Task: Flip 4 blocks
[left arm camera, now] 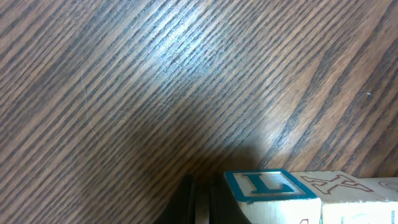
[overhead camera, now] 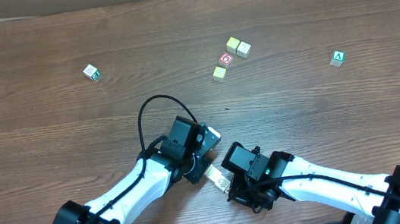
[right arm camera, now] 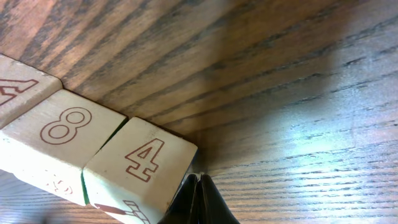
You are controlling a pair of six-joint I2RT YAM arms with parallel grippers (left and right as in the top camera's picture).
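A row of four small pale-wood cubes (right arm camera: 93, 149) with reddish-brown print is lying on the dark wood-grain table (overhead camera: 49, 130), nearest the robot, between the two arms. The right gripper (right arm camera: 198, 198) is pinched shut on nothing, its closed tips pressing the row's end at the cube printed 4. An 8 and part of an A are showing further along the row. At the row's other end the left gripper (left arm camera: 200, 200) is likewise clenched empty, sitting just beside the cube with a teal-framed L.

As I judge it, the row is being squeezed end to end and is lying flat, so all four flips seem to be waiting.

The left contact is running off the frame's bottom, and from overhead most of the row is showing between the grippers. Well beyond the row, a red-and-white ring cube (overhead camera: 226, 59), a yellowish cube (overhead camera: 233, 44) and a green-marked cube (overhead camera: 91, 72) are lying apart.
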